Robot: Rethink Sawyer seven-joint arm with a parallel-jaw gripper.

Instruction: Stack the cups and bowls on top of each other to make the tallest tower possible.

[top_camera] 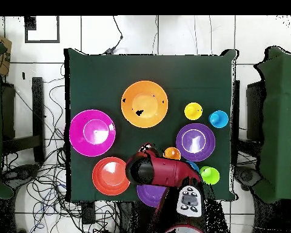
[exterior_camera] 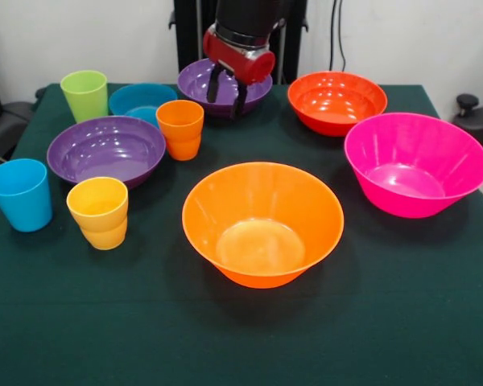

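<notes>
My gripper point(exterior_camera: 228, 92) hangs open over the cloth in front of the far purple bowl point(exterior_camera: 195, 80), its two dark fingers point(exterior_camera: 214, 84) pointing down at the cloth. Nothing is stacked: every piece stands alone. The wide orange bowl point(exterior_camera: 262, 223) is at the front centre and the wide pink bowl point(exterior_camera: 414, 163) is to its right. The red-orange bowl point(exterior_camera: 336, 101) is far right. The orange cup point(exterior_camera: 179, 129), second purple bowl point(exterior_camera: 106, 149), small blue bowl point(exterior_camera: 141, 102), lime green cup point(exterior_camera: 84, 94), blue cup point(exterior_camera: 20, 194) and yellow cup point(exterior_camera: 99, 212) stand at the left.
In the overhead view the red arm point(top_camera: 157, 170) covers the gripper and much of the far purple bowl point(top_camera: 149, 195). The dark green tablecloth point(exterior_camera: 386, 305) is bare at the front. Cables lie on the floor round the table.
</notes>
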